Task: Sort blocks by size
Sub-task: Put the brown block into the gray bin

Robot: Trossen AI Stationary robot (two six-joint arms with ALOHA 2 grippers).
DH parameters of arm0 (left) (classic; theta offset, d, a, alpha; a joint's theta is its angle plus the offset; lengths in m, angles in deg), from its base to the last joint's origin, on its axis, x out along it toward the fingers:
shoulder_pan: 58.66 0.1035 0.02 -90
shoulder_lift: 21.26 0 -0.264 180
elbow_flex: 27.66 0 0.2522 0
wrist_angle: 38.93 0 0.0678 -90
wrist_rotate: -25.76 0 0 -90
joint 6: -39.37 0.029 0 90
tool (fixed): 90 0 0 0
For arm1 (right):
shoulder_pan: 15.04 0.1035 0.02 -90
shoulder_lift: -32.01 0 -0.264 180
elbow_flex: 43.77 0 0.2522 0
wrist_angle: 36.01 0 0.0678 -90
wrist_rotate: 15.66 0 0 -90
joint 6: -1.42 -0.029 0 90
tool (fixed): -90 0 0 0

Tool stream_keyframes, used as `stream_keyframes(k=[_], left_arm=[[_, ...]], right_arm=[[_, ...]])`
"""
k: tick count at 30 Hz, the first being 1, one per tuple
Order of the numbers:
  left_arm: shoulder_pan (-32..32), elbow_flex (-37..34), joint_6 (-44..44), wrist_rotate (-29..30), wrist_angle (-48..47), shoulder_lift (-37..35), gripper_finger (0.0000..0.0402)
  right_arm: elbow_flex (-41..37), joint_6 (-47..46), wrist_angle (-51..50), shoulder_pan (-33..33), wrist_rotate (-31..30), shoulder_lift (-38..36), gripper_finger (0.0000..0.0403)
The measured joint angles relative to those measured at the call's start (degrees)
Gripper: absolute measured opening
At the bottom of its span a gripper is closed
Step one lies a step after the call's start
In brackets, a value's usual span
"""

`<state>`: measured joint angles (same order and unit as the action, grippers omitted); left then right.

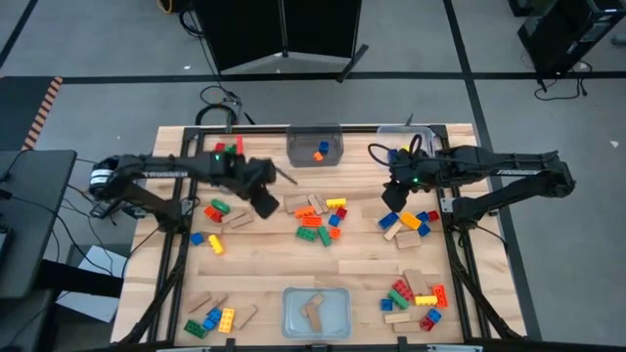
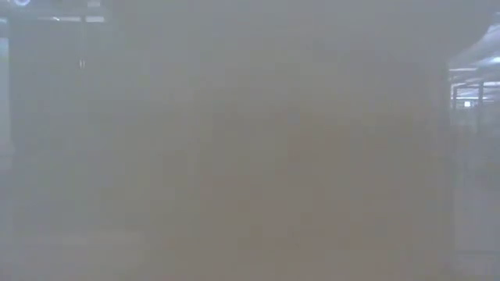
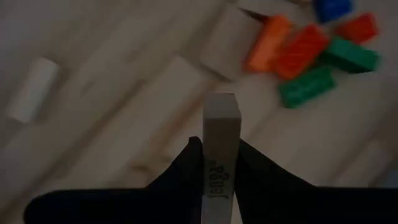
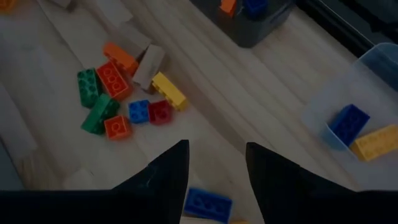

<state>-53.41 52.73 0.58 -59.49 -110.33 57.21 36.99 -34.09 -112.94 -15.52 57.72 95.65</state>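
From above, the table [image 1: 293,264] carries blocks in loose clusters: one heap at its middle [image 1: 320,220], another by the right edge, more at both near corners. The left gripper [image 1: 266,203] sits inboard of the left edge, just beside the middle heap. The right gripper [image 1: 391,196] hangs over the right-hand cluster, near the far right corner. A clear bin at the far edge [image 1: 315,146] has an orange and a blue brick in it; a clear bin at the near edge [image 1: 316,311] holds tan wooden pieces.

The low view is all haze, nothing to read.

Left wrist view: the left gripper's fingers [image 3: 255,180] are clamped tight on a tan wooden block [image 3: 221,134], held on edge by its two broad faces, over bare wood. That block looks light, rigid and smooth-sided, so a flat pinch low on the faces seems the safe hold.

Right wrist view: the right gripper's fingers [image 4: 165,171] stand apart with nothing between them, poised above a blue studded brick [image 4: 208,204]. Hard, light plastic, I'd say; squeeze the plain side walls, since the studded top could tip.
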Motion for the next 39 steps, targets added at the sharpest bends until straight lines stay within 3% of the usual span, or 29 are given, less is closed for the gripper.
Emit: stream_keyframes(k=[8, 15, 19, 27, 33, 39], left_arm=[[-14.72, 0.0, -18.6, 4.84, 8.15, 0.02, 0.0061], [-24.33, 0.12, -30.16, 10.81, 15.89, 1.68, 0.0061], [-27.69, 3.49, -33.11, 12.6, 15.64, 5.62, 0.0061], [-29.9, 19.38, -29.91, 11.72, 9.2, 18.33, 0.0061], [-30.89, 33.55, -20.07, 9.13, 5.3, 29.11, 0.0061], [-31.99, 39.85, -14.36, 3.98, 4.04, 37.64, 0.0061]], right_arm=[[0.0, 1.96, -0.01, 0.09, 0.2, 0.0, 0.0172], [-2.53, 13.2, 3.46, 0.01, 0.38, -0.5, 0.0172], [-9.16, 18.55, 13.2, -1.14, 8.53, -2.12, 0.0166], [-21.47, 25.24, 31.07, -1.24, 24.38, -7.01, 0.0145], [-24.73, 22.54, 30.67, -1.22, 25.72, -9.03, 0.0133], [-24.92, 20.21, 29.46, -1.22, 25.74, -9.28, 0.0134]])
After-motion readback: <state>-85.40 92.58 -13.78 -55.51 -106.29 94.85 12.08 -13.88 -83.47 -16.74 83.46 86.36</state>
